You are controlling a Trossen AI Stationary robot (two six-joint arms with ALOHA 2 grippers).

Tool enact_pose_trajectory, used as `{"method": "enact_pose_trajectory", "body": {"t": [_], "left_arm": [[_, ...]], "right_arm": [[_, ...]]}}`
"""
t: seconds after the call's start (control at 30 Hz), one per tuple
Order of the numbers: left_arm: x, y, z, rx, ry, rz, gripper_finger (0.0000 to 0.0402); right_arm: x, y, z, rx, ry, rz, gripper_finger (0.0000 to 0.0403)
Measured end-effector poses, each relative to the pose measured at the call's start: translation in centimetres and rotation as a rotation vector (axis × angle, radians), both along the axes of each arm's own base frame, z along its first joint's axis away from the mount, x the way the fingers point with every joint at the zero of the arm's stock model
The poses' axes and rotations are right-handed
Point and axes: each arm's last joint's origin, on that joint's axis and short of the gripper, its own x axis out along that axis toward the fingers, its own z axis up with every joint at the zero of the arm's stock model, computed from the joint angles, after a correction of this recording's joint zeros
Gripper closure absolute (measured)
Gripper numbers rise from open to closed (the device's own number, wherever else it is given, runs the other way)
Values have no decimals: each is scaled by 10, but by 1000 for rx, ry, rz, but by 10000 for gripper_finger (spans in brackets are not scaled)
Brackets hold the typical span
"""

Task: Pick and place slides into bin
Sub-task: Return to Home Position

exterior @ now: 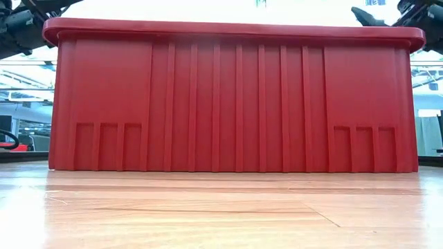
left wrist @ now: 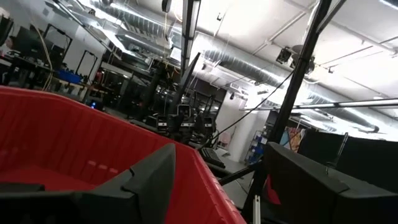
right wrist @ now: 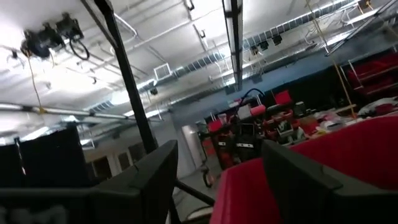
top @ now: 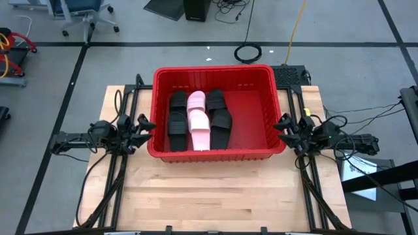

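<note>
The red bin point(top: 261, 140) stands at the table's middle, toward the far side; its near wall point(exterior: 228, 104) fills the low view. Inside it, in its left half, lie two black slides point(top: 177, 117) point(top: 219, 117) and a pink slide point(top: 198, 121) between them, resting on the bin's floor. The other slides are out of view. My left gripper point(top: 145, 124) is open and empty just outside the bin's left wall point(left wrist: 62, 137). My right gripper point(top: 282, 124) is open and empty just outside the bin's right wall point(right wrist: 348, 155).
Bare wooden tabletop point(top: 215, 196) lies near the bin. The arms' black frames and cables point(top: 104, 183) run along the table's left and right sides. The bin's right half point(top: 248, 117) holds no slides.
</note>
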Motion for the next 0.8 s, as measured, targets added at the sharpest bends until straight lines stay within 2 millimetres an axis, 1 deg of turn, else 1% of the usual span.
{"method": "enact_pose_trajectory", "body": {"t": [0.1, 0.3, 0.43, 0.6, 0.7, 0.8], "left_arm": [[0, 0, 0, 1, 0, 1, 147], [0, 0, 0, 0, 1, 0, 147], [0, 0, -1, 88, 5, 34, 147], [2, 0, -4, 224, 40, 83, 147], [2, 0, -7, 254, 71, 90, 147], [3, 0, -8, 257, 91, 87, 147]], "right_arm": [[1, 0, -2, -55, 19, -28, 179], [1, 0, -3, -227, 21, -114, 179], [3, 0, -6, -295, 61, -141, 179], [6, 0, -16, -287, 162, -122, 179], [6, 0, -15, -280, 160, -119, 179], [5, 0, -11, -282, 108, -127, 179]]}}
